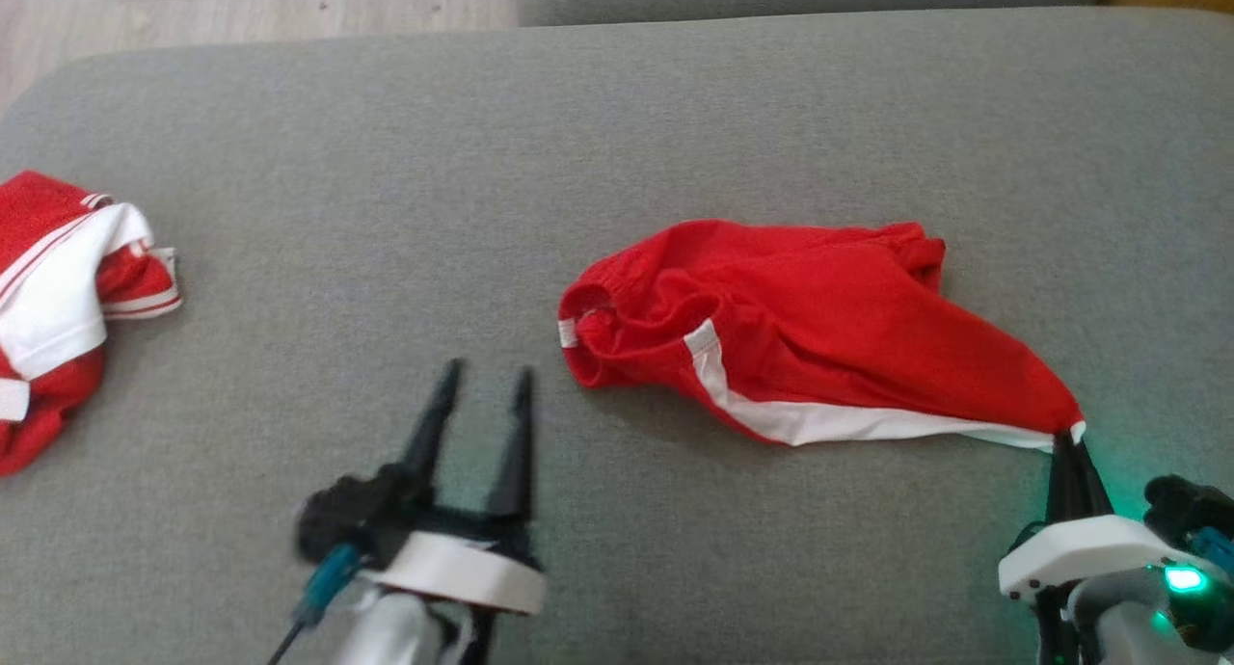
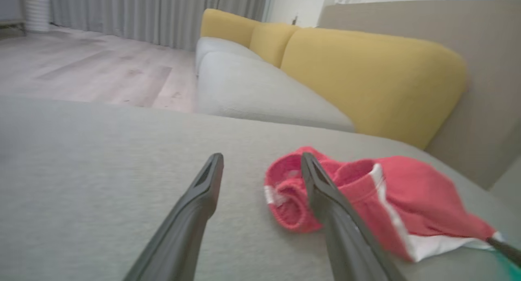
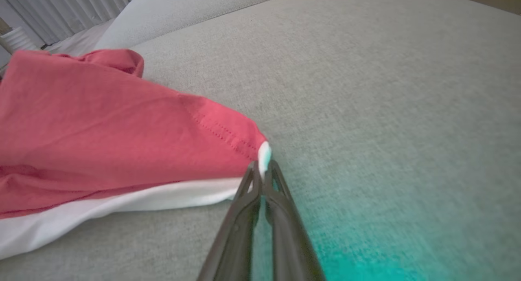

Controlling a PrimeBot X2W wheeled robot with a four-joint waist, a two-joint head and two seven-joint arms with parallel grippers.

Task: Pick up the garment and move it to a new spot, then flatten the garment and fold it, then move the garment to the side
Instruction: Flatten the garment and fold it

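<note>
Red garment [image 1: 819, 328] lies crumpled on grey cushion [image 1: 386, 212], its 4 o'clock corner pinched between closed right jaws; left jaws, spread and empty at its 8 o'clock, should take the waistband [image 1: 590, 316], then pull taut evenly.

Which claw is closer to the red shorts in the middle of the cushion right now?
Right. The right claw is shut on a corner of the red shorts; the left claw is open, beside the waistband end, not touching.
</note>
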